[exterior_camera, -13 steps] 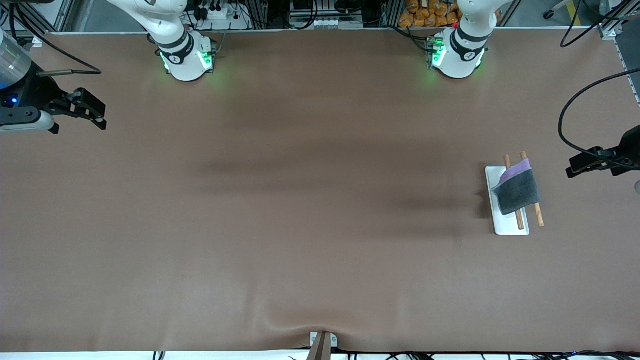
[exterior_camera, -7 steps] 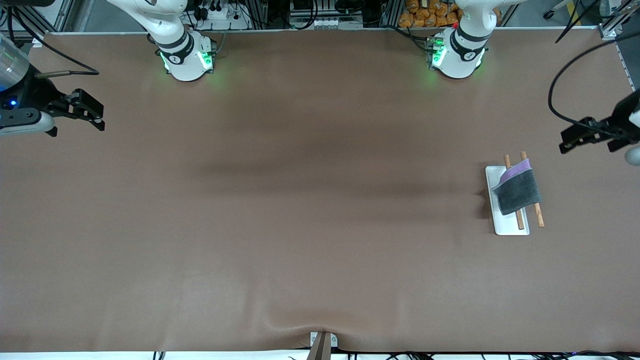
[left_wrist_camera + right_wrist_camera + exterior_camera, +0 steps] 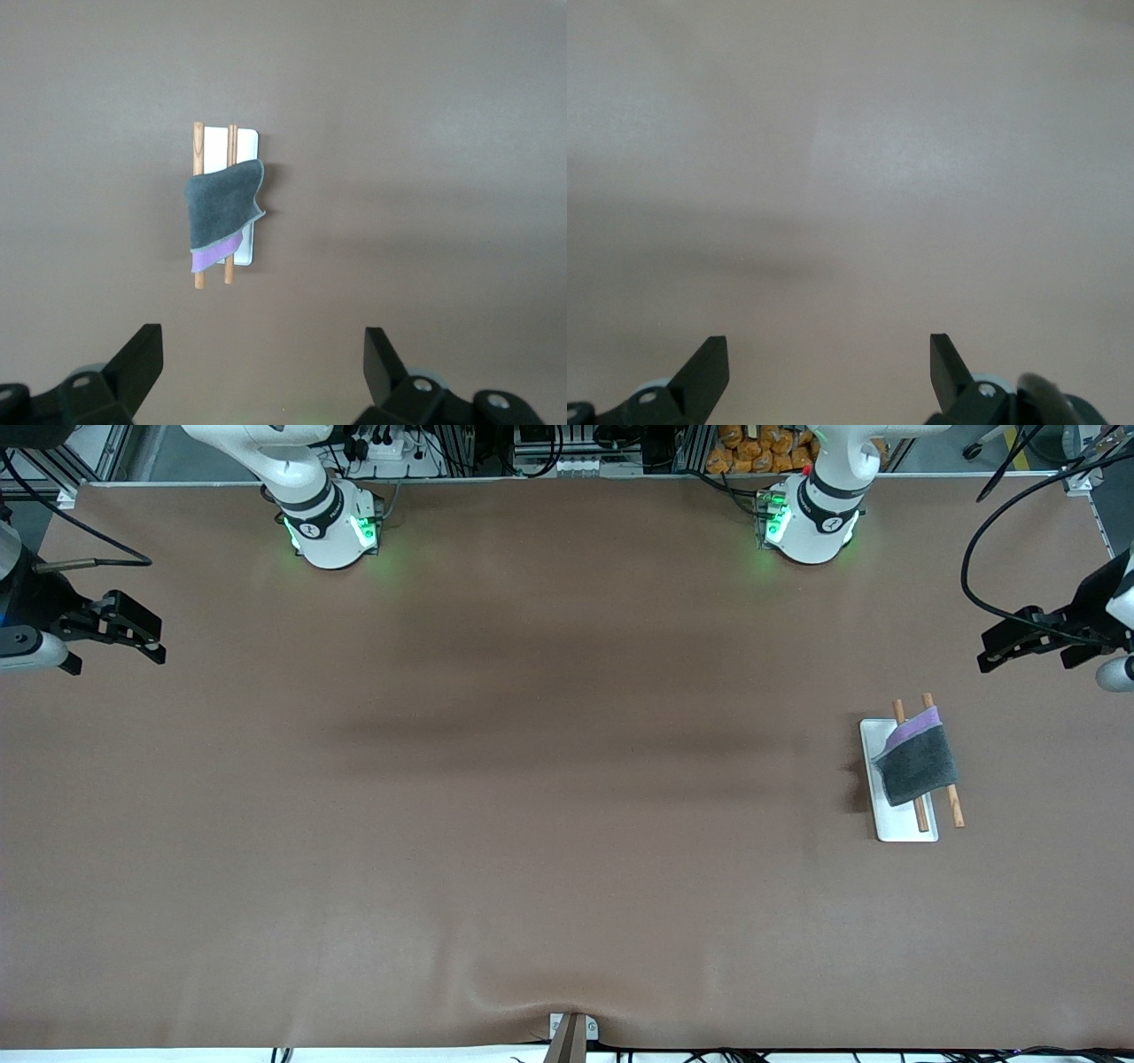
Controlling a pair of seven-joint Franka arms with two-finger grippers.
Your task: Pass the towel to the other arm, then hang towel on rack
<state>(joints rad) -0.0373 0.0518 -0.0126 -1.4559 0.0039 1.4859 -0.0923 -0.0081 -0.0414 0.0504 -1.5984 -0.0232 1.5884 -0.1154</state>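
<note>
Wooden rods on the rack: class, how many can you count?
2. Both wooden rods lie side by side above the rack's white base, their middles covered by the grey and purple towel. None seems hidden.

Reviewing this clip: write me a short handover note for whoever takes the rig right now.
Left gripper: open, empty, up over the left arm's end of the table.
Right gripper: open, empty, up over the right arm's end.
Towel: grey with a purple underside, draped across both wooden rods of the rack, toward the left arm's end of the table.
Done: towel is hanging on the rack; nothing is held.
Left: nothing apparent, apart perhaps from parking the arms.
</note>
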